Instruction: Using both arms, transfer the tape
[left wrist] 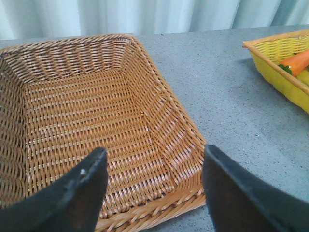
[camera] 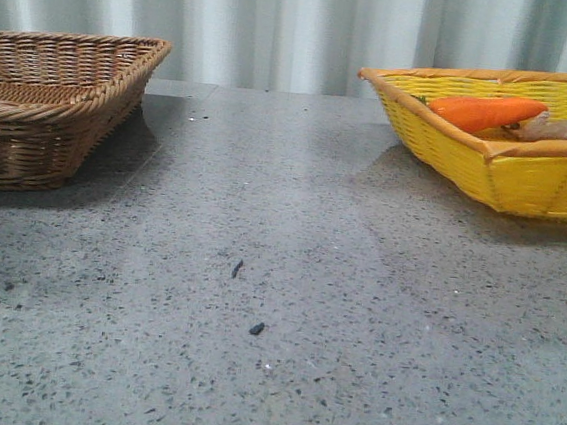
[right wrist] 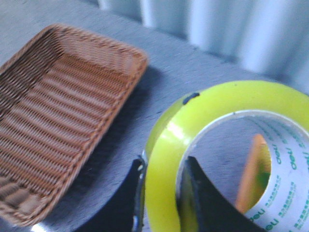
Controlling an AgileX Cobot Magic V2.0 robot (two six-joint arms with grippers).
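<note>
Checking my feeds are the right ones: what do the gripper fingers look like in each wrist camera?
Left gripper: two broad, matte black fingers, wedge-shaped with angled flat faces. Right gripper: also black fingers, narrower and tapering, with a metallic edge on one. No cables or markings visible.

Tape (right wrist: 212, 125) in focus, edge-cropped

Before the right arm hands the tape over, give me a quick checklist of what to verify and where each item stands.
1. Right gripper holds the tape: ok, one finger outside the roll, one inside the core.
2. Left gripper ready to receive: ok, jaws open and holding nothing.
3. Brown basket free for the drop: ok, nothing seen inside.
4. Grip firmness: cannot tell.
5. Gap between the arms: cannot tell, neither shows in the front view.
6. Yellow basket with the carrot: ok, off to the side.
</note>
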